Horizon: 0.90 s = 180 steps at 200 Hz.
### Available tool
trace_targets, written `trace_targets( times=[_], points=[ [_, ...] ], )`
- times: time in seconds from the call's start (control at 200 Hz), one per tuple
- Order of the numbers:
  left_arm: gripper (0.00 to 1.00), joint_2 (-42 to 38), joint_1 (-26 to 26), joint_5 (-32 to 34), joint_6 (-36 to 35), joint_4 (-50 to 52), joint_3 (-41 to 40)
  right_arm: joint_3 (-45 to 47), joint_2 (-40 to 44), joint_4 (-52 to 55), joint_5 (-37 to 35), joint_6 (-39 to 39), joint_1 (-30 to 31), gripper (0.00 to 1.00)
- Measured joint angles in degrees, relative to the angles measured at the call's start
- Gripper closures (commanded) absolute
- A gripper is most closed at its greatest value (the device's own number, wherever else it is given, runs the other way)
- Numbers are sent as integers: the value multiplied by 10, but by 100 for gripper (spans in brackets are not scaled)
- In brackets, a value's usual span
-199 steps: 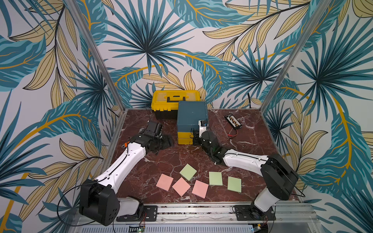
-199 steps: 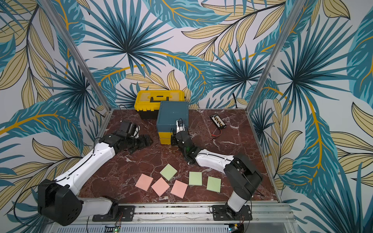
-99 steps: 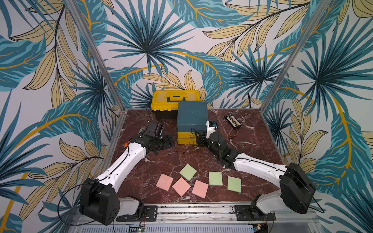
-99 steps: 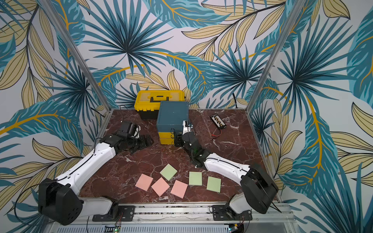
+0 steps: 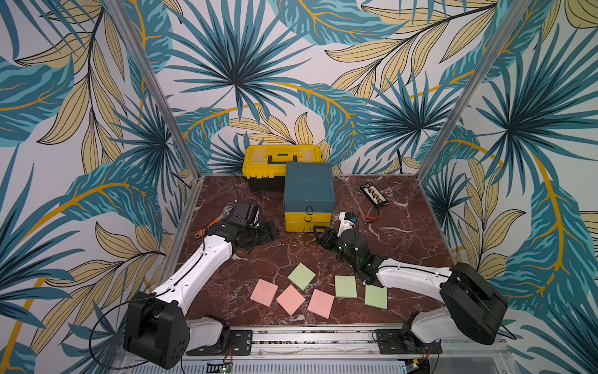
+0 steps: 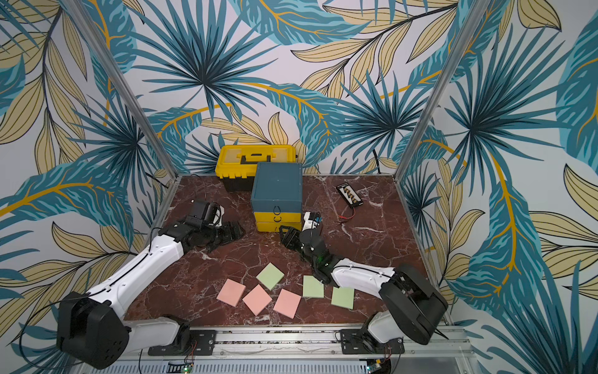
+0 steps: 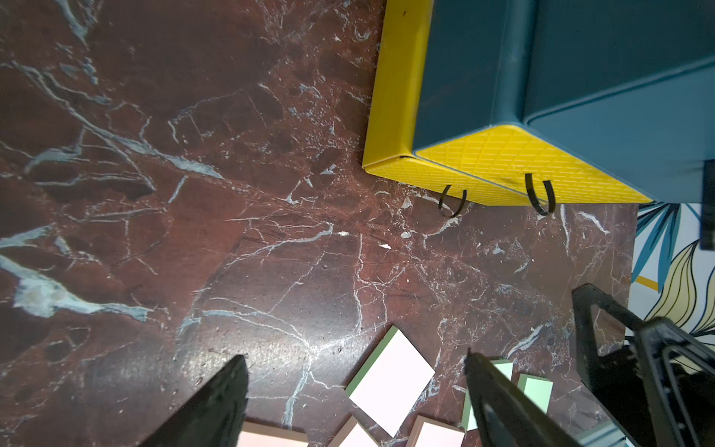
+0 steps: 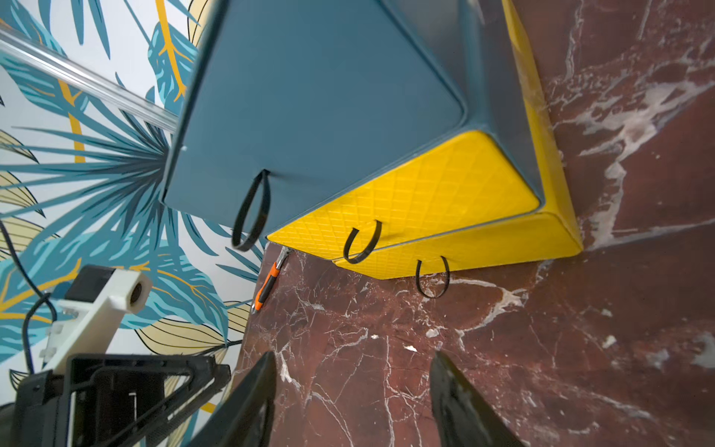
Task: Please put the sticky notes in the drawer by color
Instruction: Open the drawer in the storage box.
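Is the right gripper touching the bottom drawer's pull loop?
Apart. The right wrist view shows a gap between the right gripper and the pull loop.

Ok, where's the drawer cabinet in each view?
In a top view: cabinet at back centre, just in front of the toolbox.
In a top view: cabinet, same spot.
Left wrist: cabinet beyond the left gripper, corner-on, two pulls showing.
Right wrist: cabinet beyond the right gripper, three pulls showing.
Shared landmark: middle loop pull.
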<state>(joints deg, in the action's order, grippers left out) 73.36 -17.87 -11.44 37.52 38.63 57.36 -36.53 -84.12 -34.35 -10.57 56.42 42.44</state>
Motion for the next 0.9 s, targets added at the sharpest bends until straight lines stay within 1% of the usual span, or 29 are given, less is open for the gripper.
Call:
trace_targets(
  times=[0.07, 0.18, 0.356, 0.621, 0.901],
  points=[
    [11, -7, 1, -4, 0, -6, -8, 2, -12, -33, -10, 28, 1, 36],
    [11, -12, 5, -15, 0, -17, -18, 4, -31, -83, -49, 64, 11, 36],
    [11, -12, 12, -35, -3, -29, -28, -7, -70, -118, -89, 99, 26, 38],
    [11, -26, 41, -57, -11, -38, -56, -30, -116, -146, -100, 124, 27, 43],
    [10, -31, 60, -76, -15, -47, -59, -64, -151, -164, -86, 144, 27, 45]
  ],
)
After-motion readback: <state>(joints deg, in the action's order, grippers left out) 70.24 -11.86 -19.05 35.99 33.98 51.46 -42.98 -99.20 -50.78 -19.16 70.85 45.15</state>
